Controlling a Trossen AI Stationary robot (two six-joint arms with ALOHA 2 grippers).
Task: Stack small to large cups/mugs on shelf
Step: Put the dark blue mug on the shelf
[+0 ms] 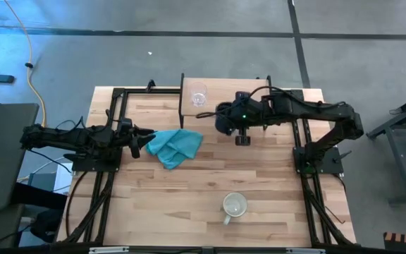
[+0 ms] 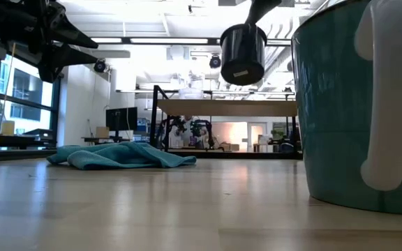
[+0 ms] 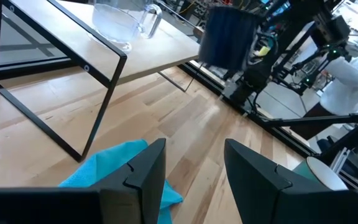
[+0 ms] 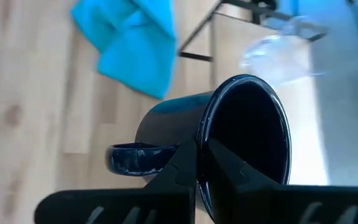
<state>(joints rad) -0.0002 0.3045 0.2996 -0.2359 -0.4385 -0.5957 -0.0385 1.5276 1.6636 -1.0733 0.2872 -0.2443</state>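
High view: the right pincer (image 1: 225,121) is clenched on the rim of the black handled mug (image 1: 225,118), held in the air beside the low light-wood shelf (image 1: 220,93), where the small clear glass cup (image 1: 199,95) stands. The pale handled mug (image 1: 234,205) sits on the wooden surface (image 1: 189,204). The left pincer (image 1: 145,140) is released, in the air near a crumpled turquoise cloth (image 1: 175,146)

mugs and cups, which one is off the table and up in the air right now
The black mug, gripped at its rim by the right gripper. The clear glass cup stands on the shelf; the pale mug sits on the table.
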